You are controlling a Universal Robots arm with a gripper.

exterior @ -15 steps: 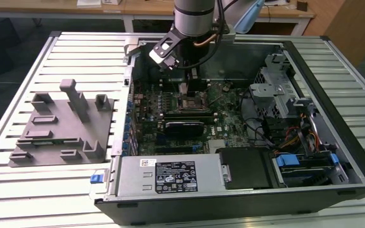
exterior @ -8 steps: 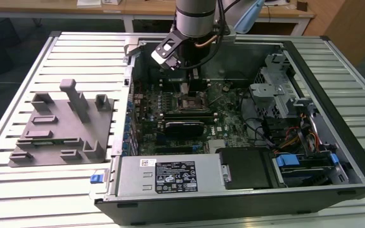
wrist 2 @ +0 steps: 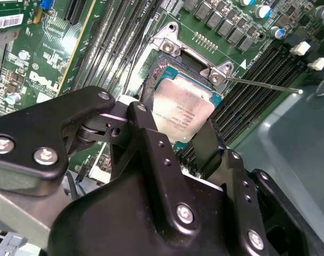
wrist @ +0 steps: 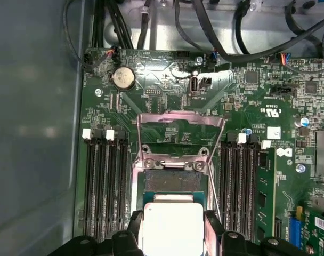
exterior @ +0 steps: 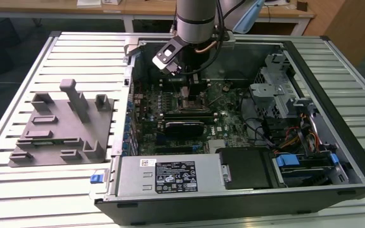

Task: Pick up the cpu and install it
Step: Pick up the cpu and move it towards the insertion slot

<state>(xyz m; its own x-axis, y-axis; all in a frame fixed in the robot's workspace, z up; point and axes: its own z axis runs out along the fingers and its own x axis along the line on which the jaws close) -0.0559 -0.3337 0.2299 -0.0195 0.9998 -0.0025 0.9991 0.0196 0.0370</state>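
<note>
The cpu [wrist: 171, 225], a flat square chip with a silvery top, sits between my gripper's [wrist: 172, 234] two black fingers [wrist: 213, 229], which press on its opposite edges. In the second wrist view the cpu [wrist 2: 184, 106] hangs tilted just over the open socket [wrist 2: 189, 63] on the green motherboard. Part of the socket's contact field [wrist: 172, 181] shows past the chip. The socket's metal bracket [wrist: 180, 125] is flipped up. In the exterior view my gripper [exterior: 186, 89] reaches down into the computer case [exterior: 334, 156] over the board's middle.
Memory slots [wrist: 106, 181] flank the socket on both sides. A thin metal lever [wrist 2: 258, 85] sticks out beside it. Cables [wrist: 231, 32] run along the case wall. A grey fixture [exterior: 62, 128] lies on the slatted table at the exterior view's left, and a power supply [exterior: 169, 175] sits at the case front.
</note>
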